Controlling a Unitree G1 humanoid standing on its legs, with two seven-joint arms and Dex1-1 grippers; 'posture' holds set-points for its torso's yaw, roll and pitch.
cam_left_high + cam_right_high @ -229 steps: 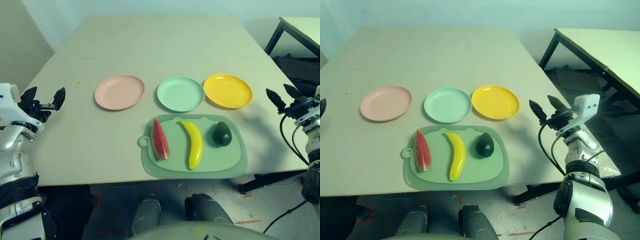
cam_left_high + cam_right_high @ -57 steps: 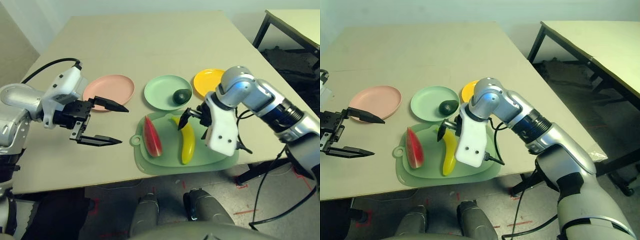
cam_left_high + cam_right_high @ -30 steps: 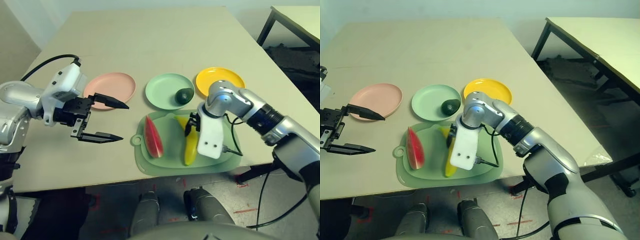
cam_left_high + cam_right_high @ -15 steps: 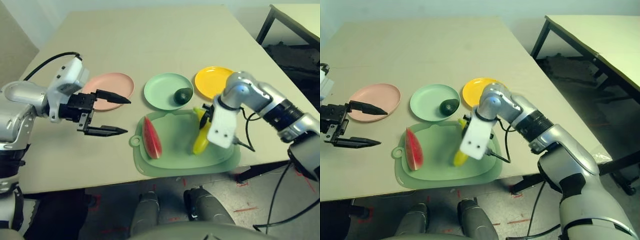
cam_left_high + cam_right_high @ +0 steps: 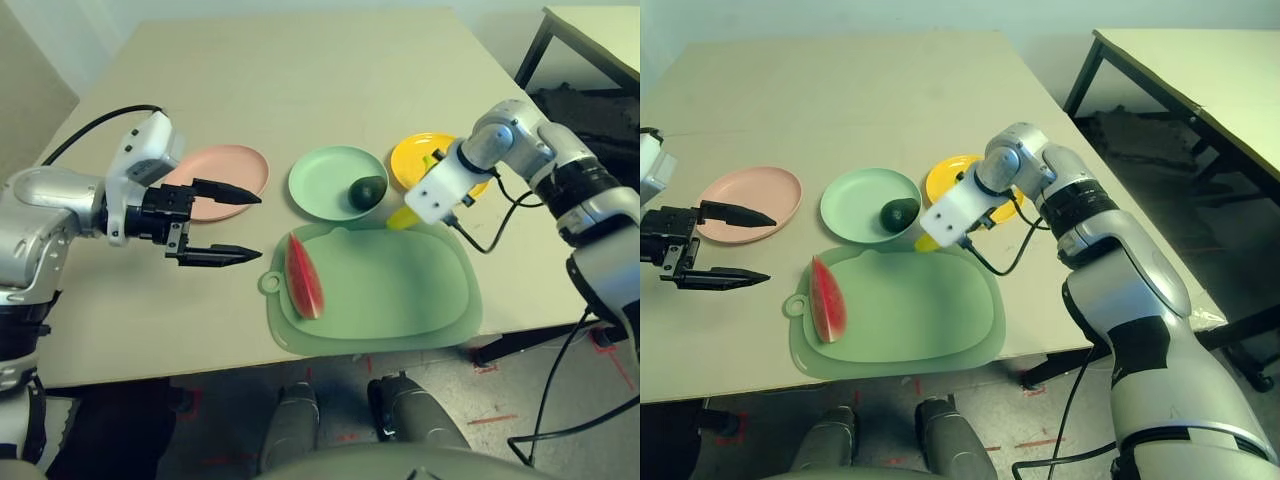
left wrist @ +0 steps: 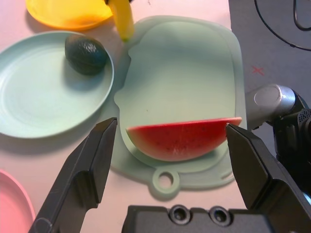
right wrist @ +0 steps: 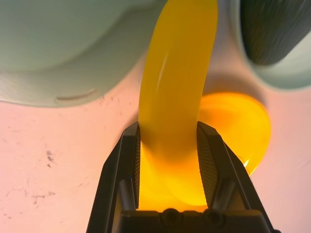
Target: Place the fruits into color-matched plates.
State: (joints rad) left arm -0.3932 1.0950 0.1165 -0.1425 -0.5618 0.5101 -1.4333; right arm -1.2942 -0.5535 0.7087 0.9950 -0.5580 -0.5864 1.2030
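Gripping banana (image 7: 175,77), left wrist casing (image 5: 140,160), possibly faint lettering (image 5: 150,169)

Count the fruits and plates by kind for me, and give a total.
Watermelon wedge: 1, on the green mat
Banana: 1, held in the right pincer
Avocado: 1, on the green plate
Plates: 3, pink, green, yellow
Total: 6

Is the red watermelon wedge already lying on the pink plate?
No, the watermelon wedge lies on the green cutting mat, apart from the pink plate.
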